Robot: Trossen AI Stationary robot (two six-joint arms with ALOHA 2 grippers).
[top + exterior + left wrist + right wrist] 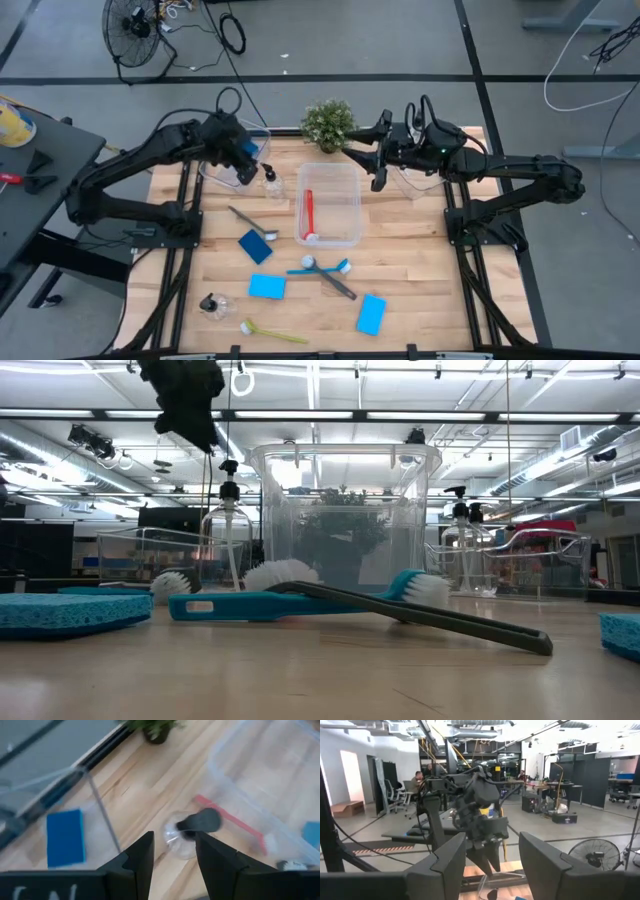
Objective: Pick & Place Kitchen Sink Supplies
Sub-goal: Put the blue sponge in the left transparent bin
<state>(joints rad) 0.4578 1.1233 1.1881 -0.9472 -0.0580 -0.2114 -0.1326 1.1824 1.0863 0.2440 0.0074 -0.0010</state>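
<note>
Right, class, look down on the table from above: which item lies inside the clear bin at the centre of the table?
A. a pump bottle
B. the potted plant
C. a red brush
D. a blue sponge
C: the red brush lies lengthwise inside the centre bin, while the sponges, bottles and plant all sit outside it.

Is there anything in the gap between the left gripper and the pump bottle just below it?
No. In the left wrist view the left gripper hangs open over the pump bottle, with only bare air between them.
</note>
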